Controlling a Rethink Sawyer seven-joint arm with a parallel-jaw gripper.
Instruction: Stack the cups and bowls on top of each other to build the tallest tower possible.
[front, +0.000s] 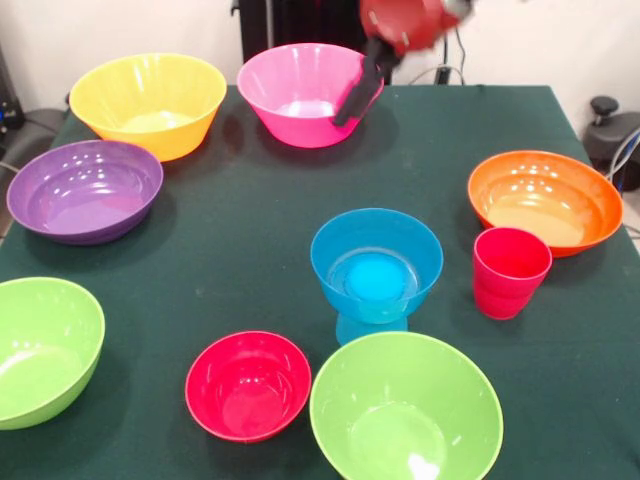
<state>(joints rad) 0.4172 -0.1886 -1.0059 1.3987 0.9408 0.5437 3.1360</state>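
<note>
Only the glossy blue plastic bowl (376, 262) is sitting stacked on an upturned light-blue tumbler (368, 327) mid-bench, every other bowl and the red-pink tumbler (510, 271) are lying scattered, while the hand (358, 92) is hovering by the pink bowl (303, 92), its grip unclear.

8 bowls (148, 102) – 2 cups (510, 271) – 1 table (250, 260).

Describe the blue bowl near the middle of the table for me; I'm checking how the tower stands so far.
The blue bowl is glossy plastic, round, upright and open upward, with nothing visible inside. It sits raised on a light blue piece that shows below it, apparently a cup turned upside down. It stands mid-table, apart from the red-pink cup beside it, with the lime green bowl just in front.
</note>
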